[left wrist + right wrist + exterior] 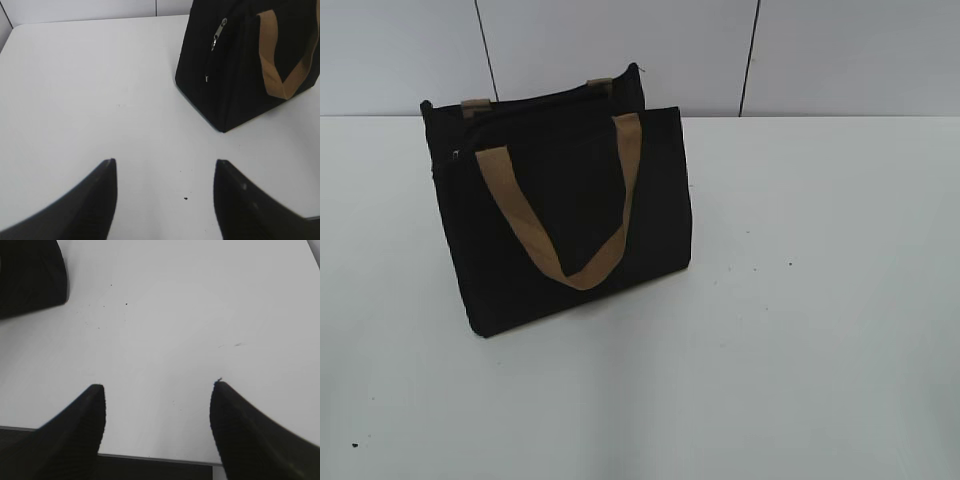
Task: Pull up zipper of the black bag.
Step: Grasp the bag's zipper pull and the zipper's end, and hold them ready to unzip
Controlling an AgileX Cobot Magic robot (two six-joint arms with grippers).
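Note:
The black bag [570,215] stands upright on the white table at the left of middle, with a tan loop handle [565,210] hanging down its front. It also shows in the left wrist view [235,75], where the zipper [212,55] runs down its narrow end with a silvery pull [218,34] near the top. A corner of the bag shows in the right wrist view [27,275]. My left gripper [164,162] is open and empty, well short of the bag. My right gripper [157,387] is open and empty over bare table. Neither gripper shows in the exterior view.
The white table [800,330] spreads to the right and in front of the bag. A pale panelled wall [620,50] stands close behind the bag. The table's near edge [160,458] shows under my right gripper.

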